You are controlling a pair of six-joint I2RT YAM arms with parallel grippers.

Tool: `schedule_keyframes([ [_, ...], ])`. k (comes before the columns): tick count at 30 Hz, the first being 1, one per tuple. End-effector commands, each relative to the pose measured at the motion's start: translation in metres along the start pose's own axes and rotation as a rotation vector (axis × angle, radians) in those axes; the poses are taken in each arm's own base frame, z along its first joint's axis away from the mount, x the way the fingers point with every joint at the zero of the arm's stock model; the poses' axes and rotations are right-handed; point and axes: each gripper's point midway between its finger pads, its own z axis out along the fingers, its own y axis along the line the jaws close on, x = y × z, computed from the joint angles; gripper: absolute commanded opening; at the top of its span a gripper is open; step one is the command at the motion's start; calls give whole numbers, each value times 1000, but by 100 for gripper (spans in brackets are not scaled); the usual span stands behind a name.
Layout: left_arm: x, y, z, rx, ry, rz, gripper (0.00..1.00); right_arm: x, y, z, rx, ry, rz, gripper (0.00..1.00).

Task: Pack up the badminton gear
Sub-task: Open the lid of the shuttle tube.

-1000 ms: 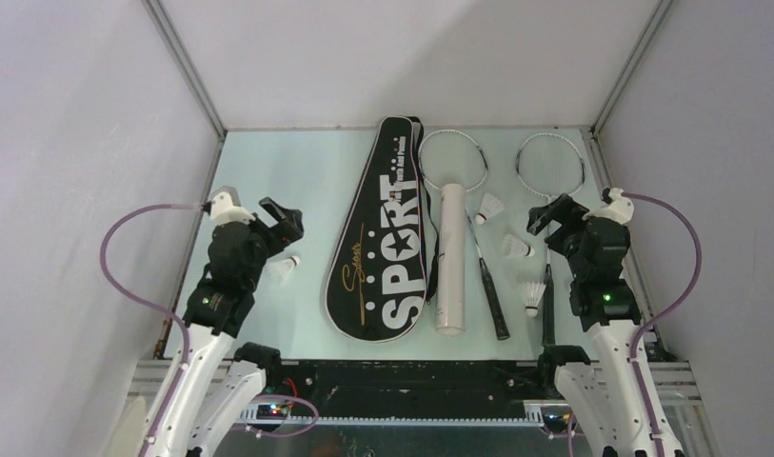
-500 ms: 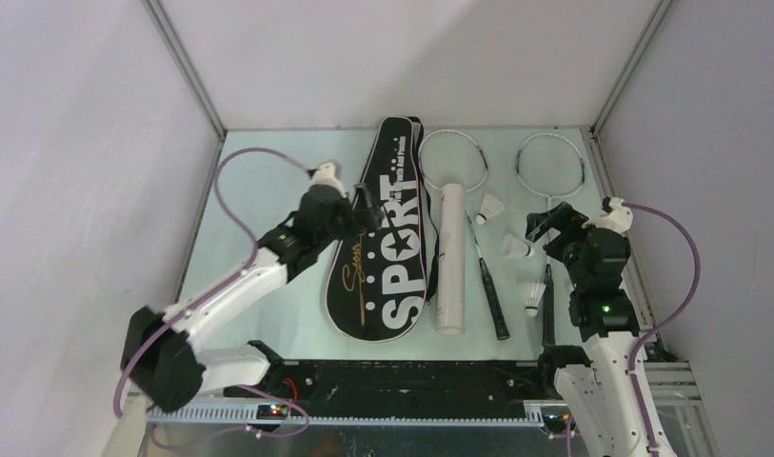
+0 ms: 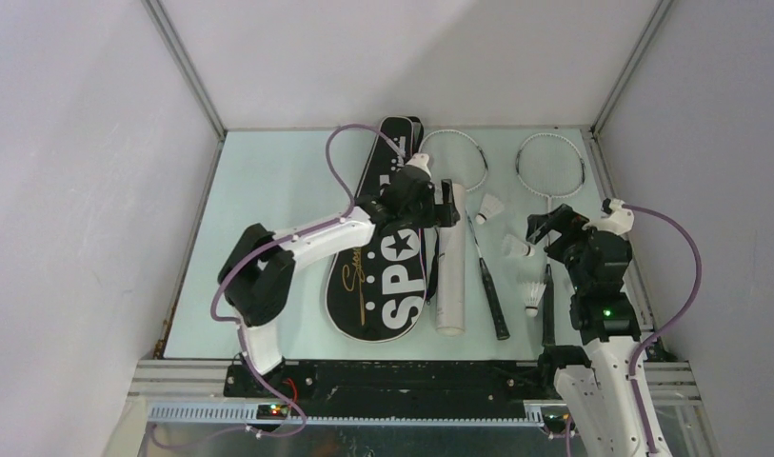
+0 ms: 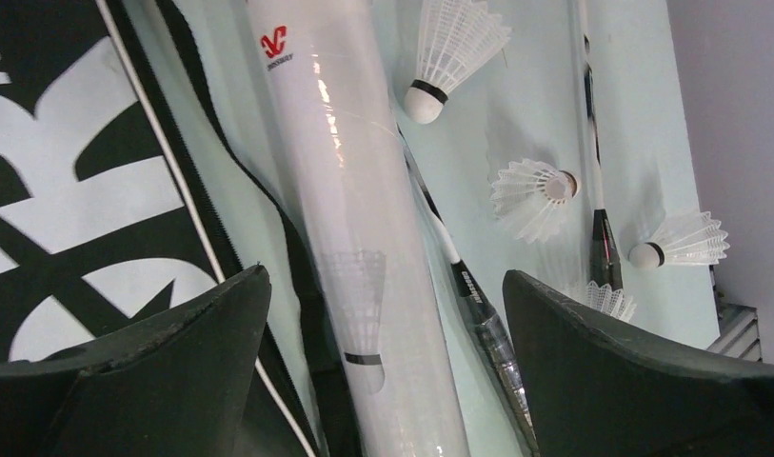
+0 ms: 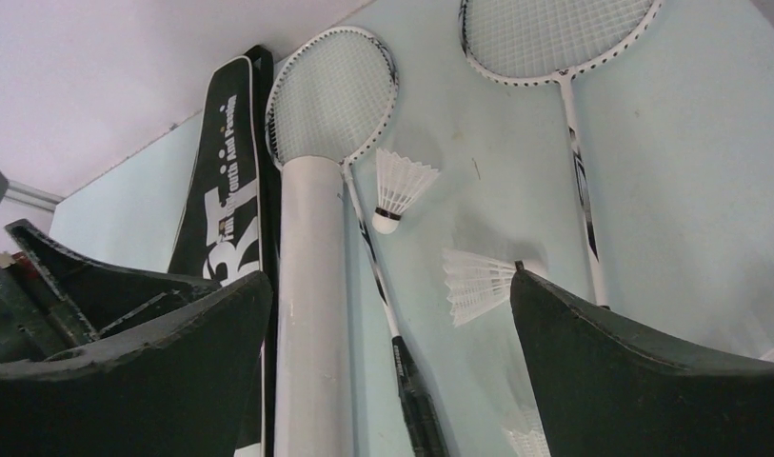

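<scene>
1. Left gripper (image 3: 446, 211): jaws wide apart and empty. It hangs over the far half of the tube (image 3: 449, 286). In the left wrist view one finger sits on each side of the tube, with no contact visible.
2. Right gripper (image 3: 546, 227): jaws apart, holding nothing. It is over the right side of the table (image 3: 268, 181), just beside the middle shuttlecock (image 3: 514, 248) and above the shaft of the right racket (image 3: 551, 164).
3. Bag (image 3: 387, 295): black with white "SPORT" lettering, lying flat at mid-table. Its narrow end is at the far edge and its wide end points toward the near edge. The left arm crosses over it.
4. Tube: white, lying lengthwise just right of the bag and parallel to it. Its far end overlaps the head rim of the left racket (image 3: 456, 157).
5. Left racket: head at the far edge, black handle toward the near edge, shaft just right of the tube.
6. Right racket: head near the far right corner, handle pointing to the near edge, running along the right edge.
7. Far shuttlecock (image 3: 492, 206): between the two rackets, just right of the left racket's shaft.
8. Near shuttlecock (image 3: 532, 297): just beside the right racket's handle, on its left.
9. Fourth shuttlecock (image 4: 683, 243): right of the right racket, seen whole only in the left wrist view.
10. Printed shuttlecock (image 4: 356, 314): a faint picture on the tube wall, cork toward the near end.
</scene>
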Motion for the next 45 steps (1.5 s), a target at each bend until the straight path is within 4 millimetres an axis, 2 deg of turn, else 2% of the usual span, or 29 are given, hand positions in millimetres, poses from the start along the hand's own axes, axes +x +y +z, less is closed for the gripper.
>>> schedule_keyframes([
  [1,-3,-27,11,73,2,-26,98,5,-2,4,1,18,-15,99],
  [5,22,-37,28,95,71,-51,98,11,0,7,-12,48,-14,100],
  [9,47,-32,41,51,128,-47,98,13,0,8,-14,57,-14,99],
  [16,67,-13,63,-45,164,-31,98,15,0,11,-12,64,-1,99],
  [25,81,1,81,-102,186,-44,97,21,-2,15,-3,86,10,99],
  [32,85,5,87,-150,205,-59,91,23,-6,16,18,93,14,99],
  [36,86,4,86,-151,206,-60,85,21,-7,15,24,83,16,99],
  [45,60,-19,68,-75,146,-77,70,21,-7,14,24,83,15,99],
])
